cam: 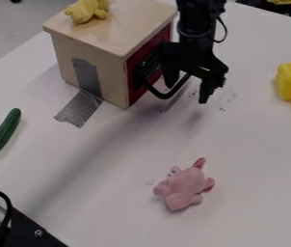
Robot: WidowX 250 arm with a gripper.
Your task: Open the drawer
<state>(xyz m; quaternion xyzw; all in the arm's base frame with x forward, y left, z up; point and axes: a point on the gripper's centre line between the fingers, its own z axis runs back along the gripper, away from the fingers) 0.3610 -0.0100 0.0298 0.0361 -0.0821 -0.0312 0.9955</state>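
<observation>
Black 2-finger pincer (187,92) hangs, fingers spread — beside curved black handle (159,94) on red front (134,91) of pale wooden box (113,67).

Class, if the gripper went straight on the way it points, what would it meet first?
Most likely the table below its fingers. The handle sits so close that it might be brushed first; depth is unclear here.
</observation>
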